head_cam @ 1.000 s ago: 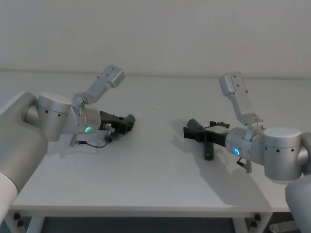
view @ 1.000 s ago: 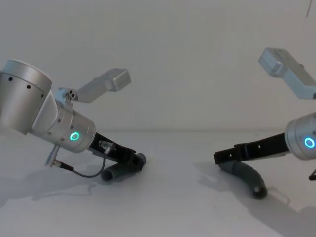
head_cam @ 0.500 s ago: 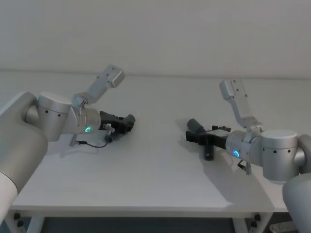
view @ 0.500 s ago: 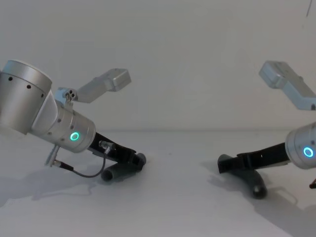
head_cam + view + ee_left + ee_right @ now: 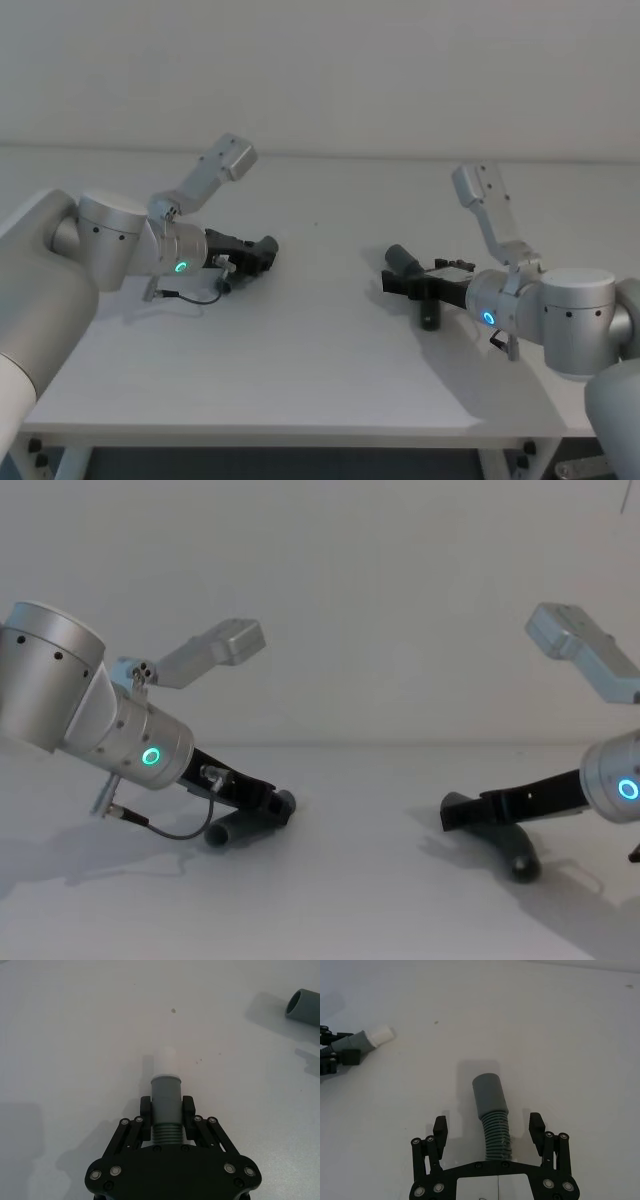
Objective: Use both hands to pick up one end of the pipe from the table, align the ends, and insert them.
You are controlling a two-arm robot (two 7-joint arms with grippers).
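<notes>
Grey tube [image 5: 492, 1110] between spread right fingers [image 5: 440, 1129]; left fingers [image 5: 145, 1111] clamp cuffed tube [image 5: 165, 1094].

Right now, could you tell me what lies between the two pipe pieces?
Only bare table, save one tiny dark speck, lies between the white-tipped piece and the other piece; the right wrist view shows that stretch best.

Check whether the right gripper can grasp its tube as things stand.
Probably yes. The right gripper is open, its jaws straddling the ribbed part of the tube, which lies on the table. Nothing sits between the jaws and the tube.
</notes>
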